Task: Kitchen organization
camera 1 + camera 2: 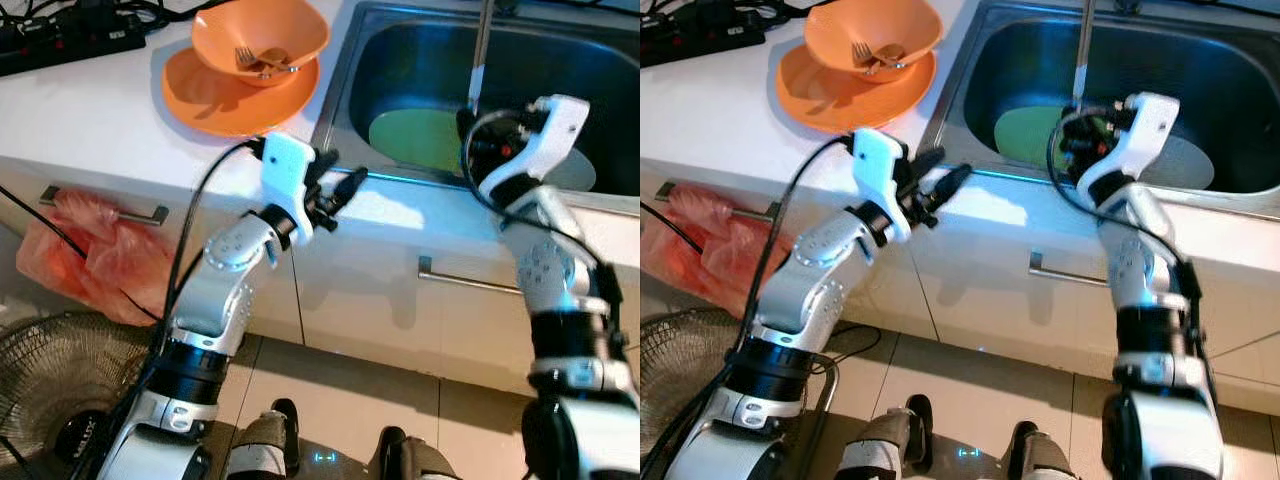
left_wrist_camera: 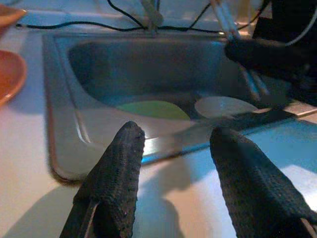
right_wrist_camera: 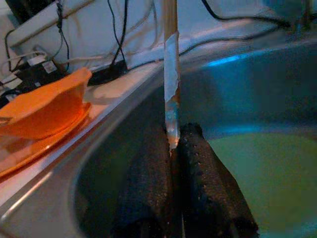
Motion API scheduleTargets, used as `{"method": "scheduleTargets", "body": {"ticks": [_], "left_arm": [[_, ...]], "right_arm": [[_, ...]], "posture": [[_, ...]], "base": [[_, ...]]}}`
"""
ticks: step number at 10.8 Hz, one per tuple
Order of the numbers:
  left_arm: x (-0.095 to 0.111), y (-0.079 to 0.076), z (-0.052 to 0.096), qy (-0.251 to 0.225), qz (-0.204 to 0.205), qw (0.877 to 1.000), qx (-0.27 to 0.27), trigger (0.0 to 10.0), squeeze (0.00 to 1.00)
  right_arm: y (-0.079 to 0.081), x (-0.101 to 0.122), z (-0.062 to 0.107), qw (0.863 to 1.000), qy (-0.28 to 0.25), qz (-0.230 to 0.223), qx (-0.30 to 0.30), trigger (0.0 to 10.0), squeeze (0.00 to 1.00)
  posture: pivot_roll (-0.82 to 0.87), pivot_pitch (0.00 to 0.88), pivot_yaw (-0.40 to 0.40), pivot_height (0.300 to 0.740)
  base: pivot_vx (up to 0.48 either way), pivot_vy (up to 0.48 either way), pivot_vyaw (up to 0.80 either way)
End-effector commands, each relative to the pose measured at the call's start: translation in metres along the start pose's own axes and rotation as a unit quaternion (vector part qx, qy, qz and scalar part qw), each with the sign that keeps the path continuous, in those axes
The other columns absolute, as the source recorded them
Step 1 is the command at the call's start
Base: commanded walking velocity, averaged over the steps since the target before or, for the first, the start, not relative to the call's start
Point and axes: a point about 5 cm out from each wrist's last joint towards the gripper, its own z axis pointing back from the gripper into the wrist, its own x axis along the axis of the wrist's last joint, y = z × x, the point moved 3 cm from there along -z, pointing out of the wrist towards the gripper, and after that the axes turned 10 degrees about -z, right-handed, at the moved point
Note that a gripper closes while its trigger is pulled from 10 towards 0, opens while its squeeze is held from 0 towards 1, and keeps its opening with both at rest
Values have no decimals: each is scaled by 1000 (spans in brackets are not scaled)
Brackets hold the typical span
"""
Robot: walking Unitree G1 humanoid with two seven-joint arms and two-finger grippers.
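A thin stick (image 3: 171, 74) is clamped upright by the right gripper (image 3: 173, 148) over the sink (image 1: 400, 60) (green plate (image 1: 415, 138) below). The left gripper (image 2: 176, 148) is held spread wide at the counter edge (image 1: 390, 205).

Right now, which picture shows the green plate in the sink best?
The left eye view: it looks down into the sink and shows most of the green plate lying flat. The left wrist view sees it edge-on, thin; the right wrist view shows part, behind the right gripper pinching a stick.
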Motion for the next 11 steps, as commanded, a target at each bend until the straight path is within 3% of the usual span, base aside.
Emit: {"method": "scheduleTargets", "body": {"ticks": [1, 3, 4, 6, 11], "left_arm": [[-1, -9, 2, 3, 0, 1000, -21, 10000, 0], [0, -13, 3, 2, 1, 1000, -24, 10000, 0], [-1, -14, 4, 5, 2, 1000, -24, 10000, 0], [0, -16, 6, 7, 1, 1000, -26, 10000, 0], [-2, -19, 10, 18, 2, 999, -36, 10000, 0]], "right_arm": [[-1, 1, -4, 1000, 3, 19, 1, 10000, 0], [-7, 3, -18, 998, 13, 54, -12, 10000, 0], [-4, -7, -21, 998, 31, 63, -5, 10000, 0], [-5, -30, -23, 992, 76, 96, 5, 10000, 0], [-8, -37, -25, 988, 96, 116, 14, 10000, 0]], "posture": [[84, 182, 28, 740], [90, 189, 22, 740], [100, 197, 18, 740], [121, 213, 11, 740], [122, 226, 8, 740]], "base": [[0, 0, 0], [0, 0, 0], [0, 0, 0], [0, 0, 0], [0, 0, 0]]}}
